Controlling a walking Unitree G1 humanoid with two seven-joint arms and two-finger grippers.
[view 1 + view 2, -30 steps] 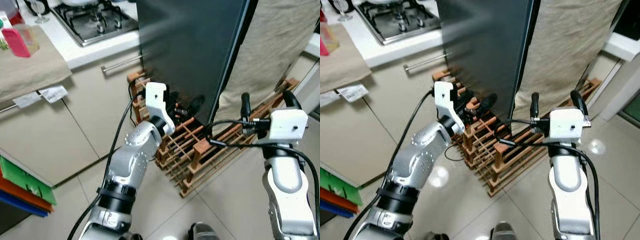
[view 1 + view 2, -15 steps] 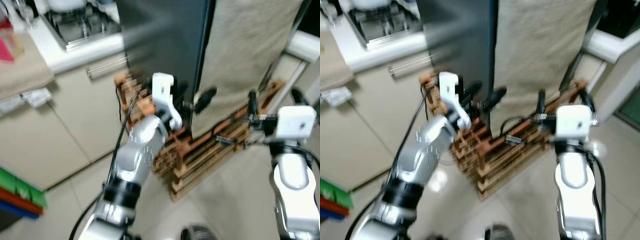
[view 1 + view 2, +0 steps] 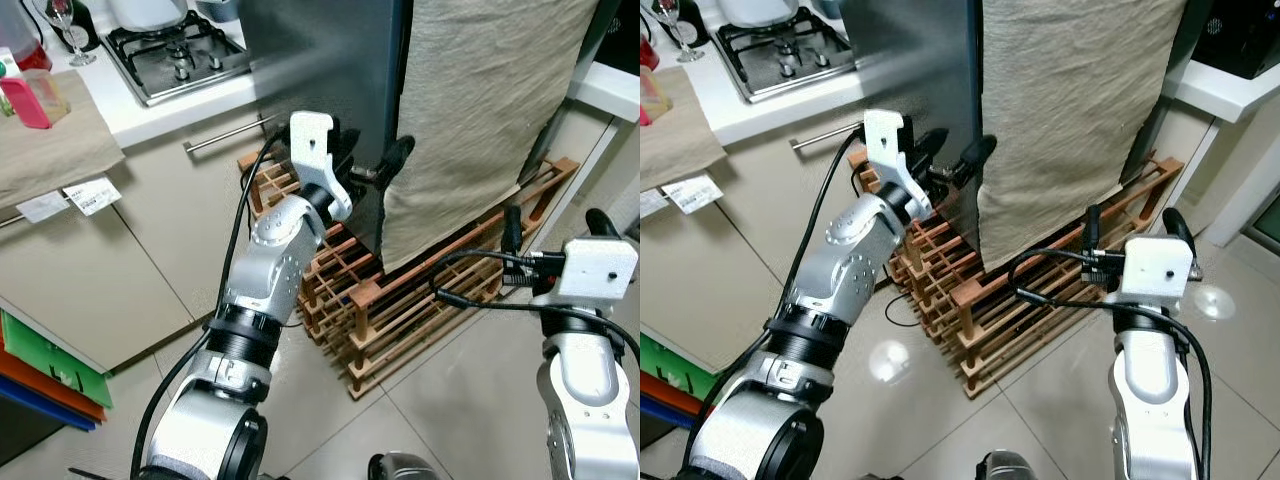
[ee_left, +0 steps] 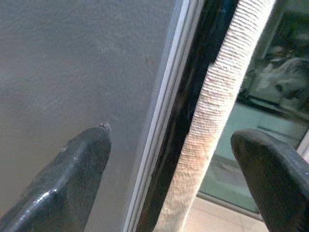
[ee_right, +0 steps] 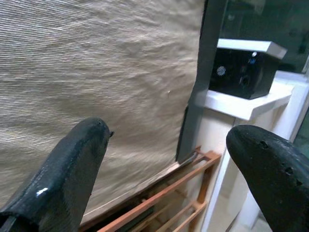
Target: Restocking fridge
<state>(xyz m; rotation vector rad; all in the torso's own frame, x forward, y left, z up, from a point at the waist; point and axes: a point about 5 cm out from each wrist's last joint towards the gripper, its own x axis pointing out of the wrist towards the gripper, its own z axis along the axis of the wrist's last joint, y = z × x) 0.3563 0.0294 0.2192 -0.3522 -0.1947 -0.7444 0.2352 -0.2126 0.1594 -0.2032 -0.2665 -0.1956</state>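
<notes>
In the left eye view my left hand (image 3: 372,168) is up at the front corner of the fridge (image 3: 330,60), its two fingers spread apart and straddling the vertical edge where the dark side panel meets the beige cloth (image 3: 480,110) draped over the front. Nothing is pinched yet. My right hand (image 3: 551,226) hangs lower, near the wooden rack (image 3: 400,300) on the floor, released and holding nothing. The counter (image 3: 150,105) with the gas hob (image 3: 180,50) sits to the left of the fridge.

The right eye view gives the same layout: the fridge stands upright just beside the counter, its long axis vertical, its cloth-covered front turned towards my right side.

In the left wrist view the fingers (image 4: 72,179) frame the grey panel, a pale trim strip, a dark gap and the cloth's rolled edge (image 4: 217,96), all running top to bottom between them.

The right wrist view looks between parted fingertips (image 5: 67,169) at the cloth and a black box (image 5: 241,72) on a white ledge beyond.

My judgement: this step is opening the door. I'd push the left hand deeper so one finger hooks behind the door edge, not just the cloth, then pull along the door's swing
</notes>
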